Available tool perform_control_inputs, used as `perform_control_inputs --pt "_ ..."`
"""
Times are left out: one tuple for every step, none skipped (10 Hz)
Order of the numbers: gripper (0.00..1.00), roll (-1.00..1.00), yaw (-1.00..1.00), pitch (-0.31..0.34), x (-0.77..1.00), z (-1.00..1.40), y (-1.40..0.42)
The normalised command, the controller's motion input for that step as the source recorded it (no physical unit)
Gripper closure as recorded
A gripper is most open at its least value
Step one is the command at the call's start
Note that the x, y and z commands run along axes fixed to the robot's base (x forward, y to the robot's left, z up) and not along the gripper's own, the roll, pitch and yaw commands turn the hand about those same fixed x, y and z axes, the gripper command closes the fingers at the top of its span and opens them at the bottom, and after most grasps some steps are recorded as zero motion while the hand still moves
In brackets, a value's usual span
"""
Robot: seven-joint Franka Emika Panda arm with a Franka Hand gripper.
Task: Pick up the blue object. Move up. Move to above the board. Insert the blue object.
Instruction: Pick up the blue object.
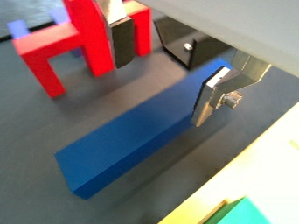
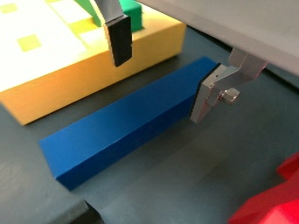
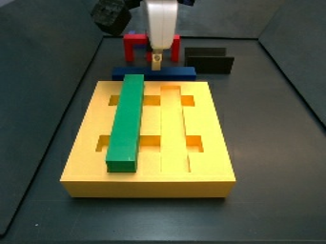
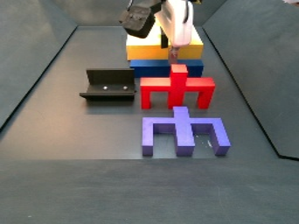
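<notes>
End effector (image 2: 158,77) straddles blue object (image 2: 122,122), unclosed.

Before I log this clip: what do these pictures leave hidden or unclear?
- Whether the claw pads touch the blue bar: both wrist views show fingers on either side, contact unclear.
- The blue bar in a side view: partly hidden behind the red piece.
- The board's far grooves in a side view: blocked by the claw.
- The red piece: cut off by the frame edge.
</notes>
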Motion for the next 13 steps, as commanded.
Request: perform_control_inputs --pt "0.0 0.02 -0.27 0.0 -0.07 -0.29 0.0" --pt "0.0 0.09 -0.09 0.0 -0.09 -0.27 0.0" --pt "0.0 0.09 -0.05 0.0 -0.08 -0.26 0.0" --pt "0.0 0.07 -0.09 0.0 -0.09 -0.22 0.0" --pt "0.0 0.07 -0.13 0.0 -0.15 -0.26 0.0" --pt "0.0 0.04 -0.25 0.0 -0.14 -0.2 0.0" --pt "0.0 0.01 -0.33 0.019 -0.03 -0.12 0.0" --pt "0.0 0.01 -0.44 0.056 0.0 -0.08 0.0" --pt "0.0 0.0 -0.48 0.054 0.0 -0.07 0.0" --pt "0.0 0.0 -0.33 0.004 0.0 -0.07 0.0" --pt "0.0 0.0 -0.14 0.0 0.0 -0.14 0.0" --pt "0.0 0.02 0.0 0.0 0.0 -0.24 0.0" --pt "0.0 0.03 0.0 0.0 0.0 -0.2 0.0"
